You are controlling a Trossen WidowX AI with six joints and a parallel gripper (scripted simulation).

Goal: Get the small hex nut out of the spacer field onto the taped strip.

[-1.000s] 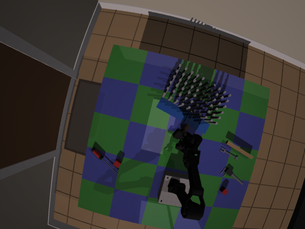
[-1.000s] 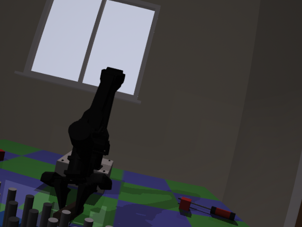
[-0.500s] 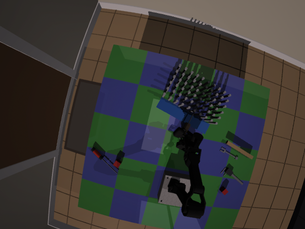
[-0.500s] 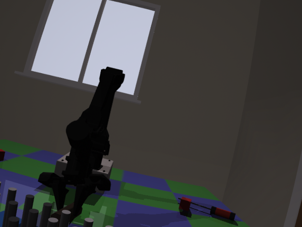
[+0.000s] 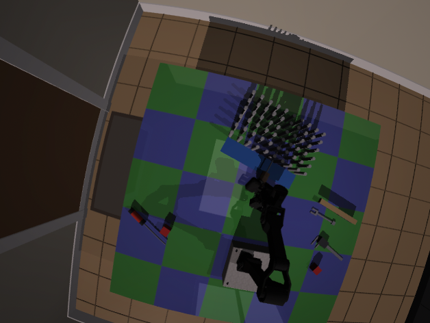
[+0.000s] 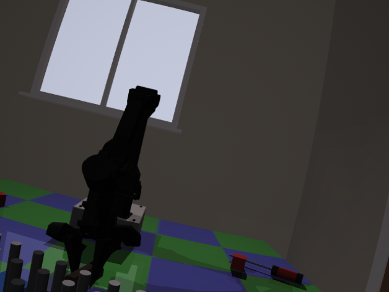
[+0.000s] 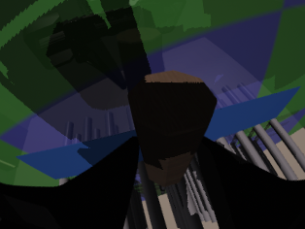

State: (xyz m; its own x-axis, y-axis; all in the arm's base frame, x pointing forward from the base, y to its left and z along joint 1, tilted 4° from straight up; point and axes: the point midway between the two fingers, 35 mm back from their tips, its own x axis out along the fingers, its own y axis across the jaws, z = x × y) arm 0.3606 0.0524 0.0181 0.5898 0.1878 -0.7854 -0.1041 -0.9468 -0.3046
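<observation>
My gripper (image 5: 264, 170) (image 6: 83, 272) (image 7: 167, 142) is shut on a brown wooden handle (image 5: 265, 176) (image 6: 80, 273) (image 7: 170, 109). It is over the blue taped strip (image 5: 239, 152) (image 7: 257, 113), at the front edge of the spacer field. The tool's far end is hidden or too dark to tell. The metal spacers (image 5: 318, 150) (image 6: 37, 266) (image 7: 288, 147) stand in dense rows behind the strip; those I can make out are upright. The hex nut cannot be made out in any view. Whether the tool touches a spacer cannot be told.
A wooden bar (image 5: 338, 211), a wrench (image 5: 323, 215), a grey metal tool (image 5: 323, 241) and a red block (image 5: 315, 269) lie on the right. A red-handled screwdriver (image 5: 136, 215) (image 6: 284, 273) and another red block (image 5: 165, 231) (image 6: 238, 261) are on the left in the top view.
</observation>
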